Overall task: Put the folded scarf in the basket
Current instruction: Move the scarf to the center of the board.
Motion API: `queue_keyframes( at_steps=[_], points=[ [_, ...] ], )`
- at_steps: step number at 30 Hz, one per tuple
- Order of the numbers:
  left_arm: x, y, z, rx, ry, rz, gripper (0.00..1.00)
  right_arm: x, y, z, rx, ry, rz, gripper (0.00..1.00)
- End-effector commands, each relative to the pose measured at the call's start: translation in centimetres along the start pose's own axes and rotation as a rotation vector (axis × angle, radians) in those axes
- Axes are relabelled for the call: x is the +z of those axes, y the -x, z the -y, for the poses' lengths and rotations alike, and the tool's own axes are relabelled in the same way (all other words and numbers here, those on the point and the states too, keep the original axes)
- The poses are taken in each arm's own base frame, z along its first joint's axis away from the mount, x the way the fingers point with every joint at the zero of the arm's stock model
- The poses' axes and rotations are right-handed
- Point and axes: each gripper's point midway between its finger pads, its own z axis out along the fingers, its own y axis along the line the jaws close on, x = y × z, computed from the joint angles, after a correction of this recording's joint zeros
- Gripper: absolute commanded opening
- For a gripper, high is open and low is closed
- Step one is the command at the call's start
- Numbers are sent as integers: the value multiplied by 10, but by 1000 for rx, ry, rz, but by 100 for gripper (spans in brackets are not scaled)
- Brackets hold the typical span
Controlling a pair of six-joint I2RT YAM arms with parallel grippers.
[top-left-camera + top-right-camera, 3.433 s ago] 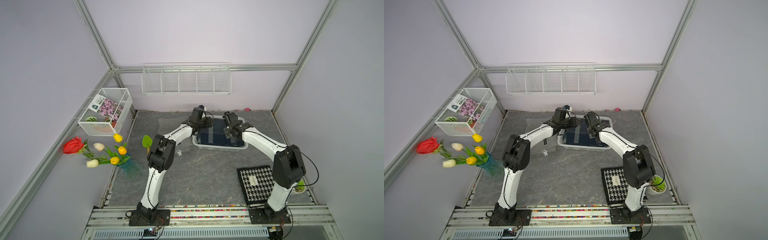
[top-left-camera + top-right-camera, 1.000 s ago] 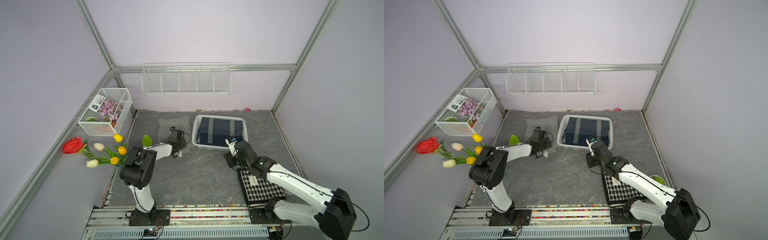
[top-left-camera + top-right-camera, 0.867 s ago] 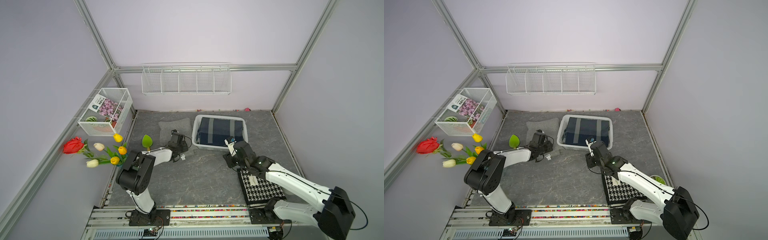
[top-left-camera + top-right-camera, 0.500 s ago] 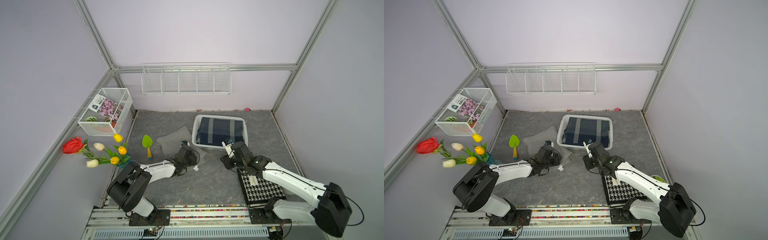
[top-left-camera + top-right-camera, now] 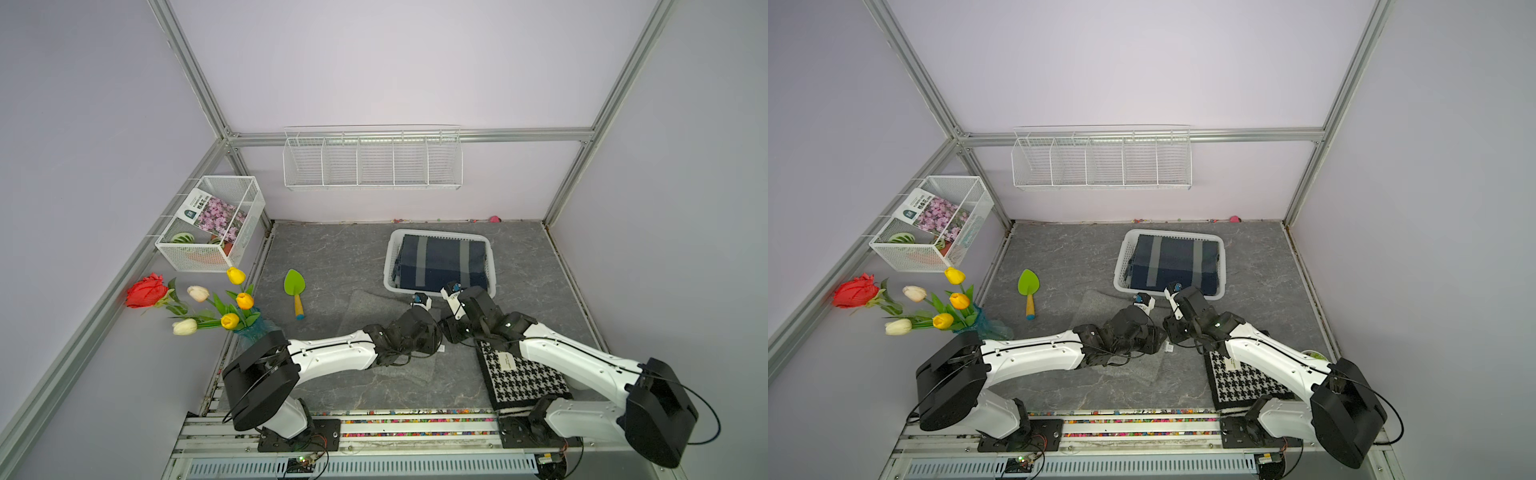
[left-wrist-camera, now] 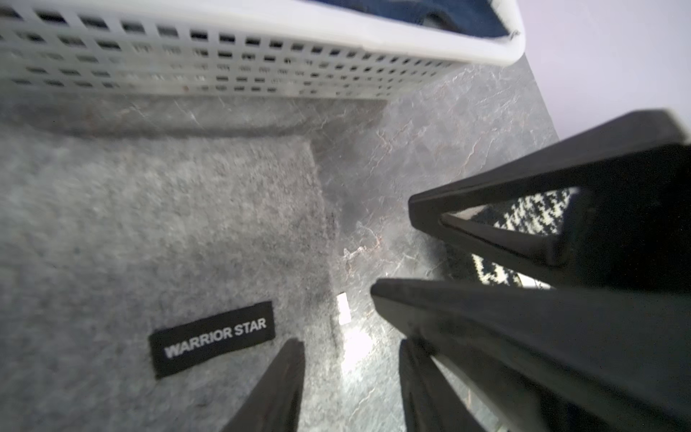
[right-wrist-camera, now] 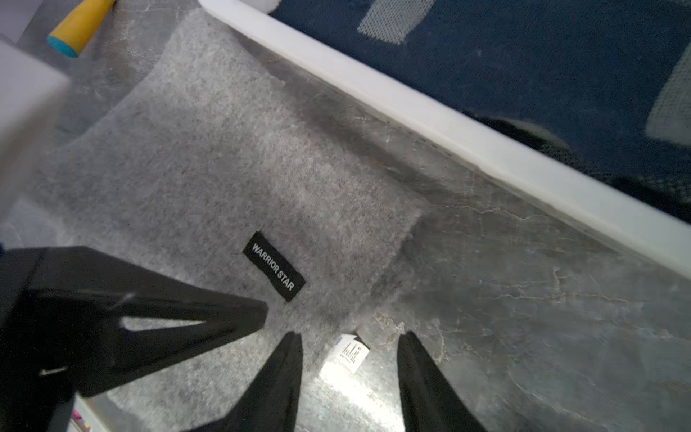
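Observation:
A grey folded scarf (image 5: 365, 307) with a black "WARRIOR STAR" label (image 7: 274, 266) lies flat on the table just in front of the white basket (image 5: 388, 266). A navy scarf (image 5: 440, 259) with grey stripes lies in the basket. My left gripper (image 6: 350, 343) is open over the grey scarf's corner, one finger above the cloth and one above bare table. My right gripper (image 7: 351, 336) is open too and faces it across that corner, with a small white tag (image 7: 349, 353) between its fingers. In both top views the two grippers (image 5: 434, 338) (image 5: 451, 332) almost meet.
A black-and-white houndstooth scarf (image 5: 519, 376) lies under the right arm at the front right. A green trowel (image 5: 294, 286) lies to the left and a vase of flowers (image 5: 224, 307) stands at the table's left edge. A wire bin (image 5: 212, 224) and a wire rack (image 5: 372, 160) hang on the walls.
The grey scarf has slid from the back left toward the front middle and turned, and my left gripper came with it. My right gripper has edged left to meet it and opened slightly.

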Motion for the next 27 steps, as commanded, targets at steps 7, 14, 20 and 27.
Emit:
queue_keyframes(
  at_steps=[7, 14, 20, 27],
  points=[
    [-37, 16, -89, -30, 201, 81, 48, 19, -34, -8, 83, 63, -102, 51],
    [-50, 18, -146, -29, 345, 110, 51, 42, -49, -4, 105, 43, -179, 53],
    [-69, 36, -191, -106, 385, 205, 58, 54, -59, -4, 154, 52, -212, 57],
    [-67, 29, -194, -96, 372, 198, 58, 67, -74, -17, 220, 149, -263, 59]
  ],
)
